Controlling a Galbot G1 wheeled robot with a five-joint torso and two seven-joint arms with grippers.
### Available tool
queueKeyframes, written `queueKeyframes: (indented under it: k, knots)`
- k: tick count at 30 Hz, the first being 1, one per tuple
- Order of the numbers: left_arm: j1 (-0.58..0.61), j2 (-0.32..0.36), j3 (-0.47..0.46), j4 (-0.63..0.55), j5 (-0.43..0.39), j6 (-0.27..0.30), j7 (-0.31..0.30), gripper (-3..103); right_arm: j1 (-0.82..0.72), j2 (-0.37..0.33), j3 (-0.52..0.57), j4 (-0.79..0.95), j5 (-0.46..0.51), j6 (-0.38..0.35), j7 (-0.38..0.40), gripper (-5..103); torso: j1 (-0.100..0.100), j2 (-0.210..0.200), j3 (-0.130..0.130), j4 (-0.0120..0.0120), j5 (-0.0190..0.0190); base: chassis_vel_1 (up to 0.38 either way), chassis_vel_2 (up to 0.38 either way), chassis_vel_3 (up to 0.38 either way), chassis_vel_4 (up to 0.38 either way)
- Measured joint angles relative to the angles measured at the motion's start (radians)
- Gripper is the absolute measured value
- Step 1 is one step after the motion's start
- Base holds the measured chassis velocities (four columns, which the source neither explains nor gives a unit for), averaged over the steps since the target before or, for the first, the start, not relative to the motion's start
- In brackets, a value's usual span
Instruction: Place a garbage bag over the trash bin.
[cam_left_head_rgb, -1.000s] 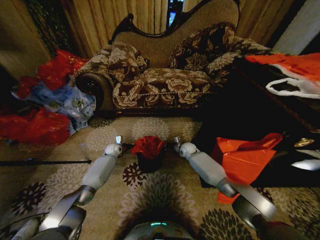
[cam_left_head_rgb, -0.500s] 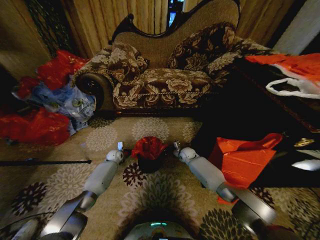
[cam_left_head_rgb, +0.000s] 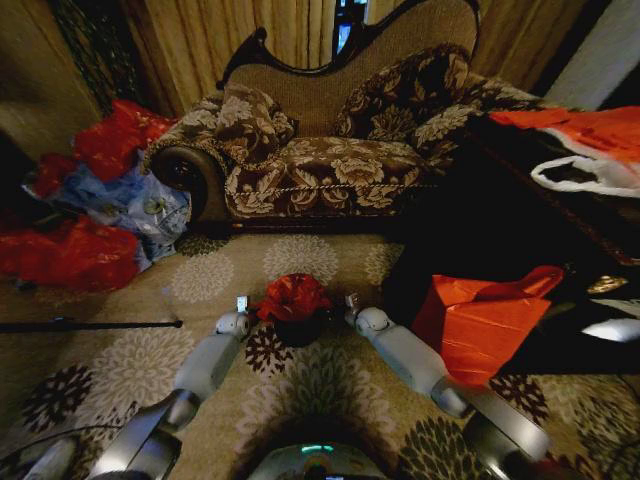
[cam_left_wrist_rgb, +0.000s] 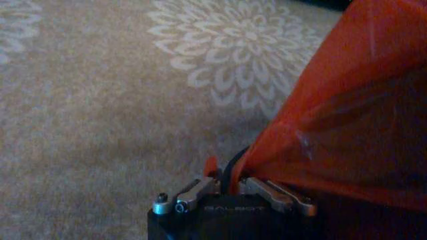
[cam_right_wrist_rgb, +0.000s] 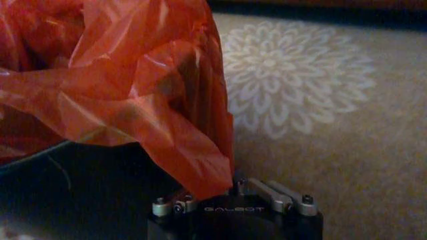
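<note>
Two grippers flank the trash bin (cam_left_head_rgb: 299, 328): left gripper (cam_left_head_rgb: 240, 304) and right gripper (cam_left_head_rgb: 351, 301), jaws of each at the garbage bag (cam_left_head_rgb: 293, 296) bunched atop it.

Both arms stretched forward and down, forearms converging, wrists low near floor. Left gripper (cam_left_head_rgb: 241, 303) at left side of garbage bag (cam_left_head_rgb: 293, 297), fingers opening at film edge, seen in left wrist view (cam_left_wrist_rgb: 230, 186). Right gripper (cam_left_head_rgb: 351, 300) at opposite side, level with left, jaws closed at bag fold (cam_right_wrist_rgb: 235, 189).
</note>
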Motion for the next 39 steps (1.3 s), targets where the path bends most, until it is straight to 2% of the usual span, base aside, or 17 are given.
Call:
queueKeyframes:
  k: [1, 2, 3, 4, 5, 6, 9, 13, 16, 17, 18, 19, 22, 24, 28, 34, 39]
  knots:
    - [0.014, 0.005, -0.008, -0.028, -0.010, -0.018, -0.010, 19, -0.003, -0.011, -0.005, 0.018, 0.001, 0.002, 0.030, 0, 0.000, 0.000, 0.000, 0.0001, -0.0001, 0.000, 0.000, 0.000, 0.000]
    - [0.014, 0.005, -0.008, -0.028, -0.010, -0.018, -0.010, 19, -0.003, -0.011, -0.005, 0.018, 0.001, 0.002, 0.030, 0, 0.000, 0.000, 0.000, 0.0001, -0.0001, 0.000, 0.000, 0.000, 0.000]
    - [0.021, 0.008, -0.013, -0.044, -0.014, -0.031, -0.013, 19, -0.004, -0.017, -0.008, 0.028, 0.001, 0.003, 0.044, 5, 0.000, 0.000, 0.000, 0.0001, -0.0001, 0.000, 0.000, 0.000, 0.000]
    - [0.036, 0.015, -0.019, -0.074, -0.018, -0.053, -0.017, 24, -0.007, -0.029, -0.012, 0.047, 0.005, 0.004, 0.077, 10, 0.000, 0.000, 0.000, 0.0001, 0.0002, 0.000, 0.000, 0.000, 0.000]
    - [0.047, 0.022, -0.024, -0.096, -0.019, -0.063, -0.018, 30, -0.012, -0.039, -0.013, 0.066, 0.013, 0.003, 0.100, 10, 0.000, 0.000, 0.000, 0.0000, 0.0000, 0.000, 0.000, 0.000, 0.000]
    - [0.061, 0.030, -0.029, -0.123, -0.021, -0.072, -0.019, 36, -0.019, -0.048, -0.014, 0.091, 0.023, 0.001, 0.124, 16, 0.000, 0.000, 0.000, -0.0002, -0.0002, 0.000, 0.000, 0.000, 0.000]
    - [0.083, 0.042, -0.035, -0.163, -0.023, -0.081, -0.019, 41, -0.027, -0.066, -0.019, 0.125, 0.045, -0.004, 0.146, 21, 0.000, 0.000, 0.000, -0.0001, 0.0004, 0.000, 0.000, 0.000, 0.000]
    - [0.167, 0.094, -0.052, -0.276, -0.031, -0.089, -0.019, 62, -0.061, -0.129, -0.026, 0.232, 0.100, -0.033, 0.167, 43, 0.000, 0.000, 0.000, -0.0002, 0.0000, 0.000, 0.000, 0.000, 0.000]
    - [0.189, 0.099, -0.065, -0.297, -0.032, -0.094, -0.023, 68, -0.074, -0.132, -0.019, 0.256, 0.107, -0.029, 0.188, 48, 0.000, 0.000, 0.000, -0.0003, -0.0001, 0.000, 0.000, 0.000, 0.000]
    - [0.206, 0.100, -0.076, -0.312, -0.031, -0.098, -0.030, 74, -0.081, -0.132, -0.016, 0.269, 0.111, -0.024, 0.208, 59, 0.000, 0.000, 0.000, -0.0003, -0.0003, 0.000, 0.000, 0.000, 0.000]
    - [0.218, 0.101, -0.084, -0.326, -0.029, -0.100, -0.038, 79, -0.084, -0.132, -0.015, 0.277, 0.111, -0.021, 0.219, 59, 0.000, 0.000, 0.000, -0.0005, -0.0004, 0.000, 0.000, 0.000, 0.000]
    - [0.218, 0.101, -0.084, -0.326, -0.029, -0.100, -0.038, 79, -0.084, -0.132, -0.015, 0.277, 0.111, -0.021, 0.219, 59, 0.000, 0.000, 0.000, -0.0005, -0.0004, 0.000, 0.000, 0.000, 0.000]
    - [0.257, 0.109, -0.105, -0.373, -0.019, -0.103, -0.054, 94, -0.089, -0.135, -0.014, 0.295, 0.105, -0.006, 0.245, 76, 0.000, 0.000, 0.000, -0.0004, -0.0003, 0.000, 0.000, 0.000, 0.000]
    - [0.268, 0.112, -0.110, -0.388, -0.018, -0.105, -0.059, 94, -0.090, -0.136, -0.013, 0.300, 0.105, -0.001, 0.255, 76, 0.000, 0.000, 0.000, -0.0003, -0.0002, 0.000, 0.000, 0.000, 0.000]
    - [0.295, 0.108, -0.138, -0.426, -0.047, -0.143, -0.076, 100, -0.098, -0.136, 0.012, 0.338, 0.125, 0.019, 0.309, 96, 0.000, 0.000, 0.000, -0.0004, -0.0002, 0.000, 0.000, 0.000, 0.000]
    - [0.294, 0.101, -0.164, -0.429, -0.087, -0.168, -0.083, 100, -0.104, -0.124, 0.021, 0.360, 0.163, 0.025, 0.350, 100, 0.000, 0.000, 0.000, -0.0005, -0.0003, 0.000, 0.000, 0.000, 0.000]
    - [0.288, 0.101, -0.179, -0.428, -0.095, -0.168, -0.090, 100, -0.106, -0.122, 0.013, 0.360, 0.157, 0.025, 0.347, 100, 0.000, 0.000, 0.000, -0.0006, -0.0003, 0.000, 0.000, 0.000, 0.000]
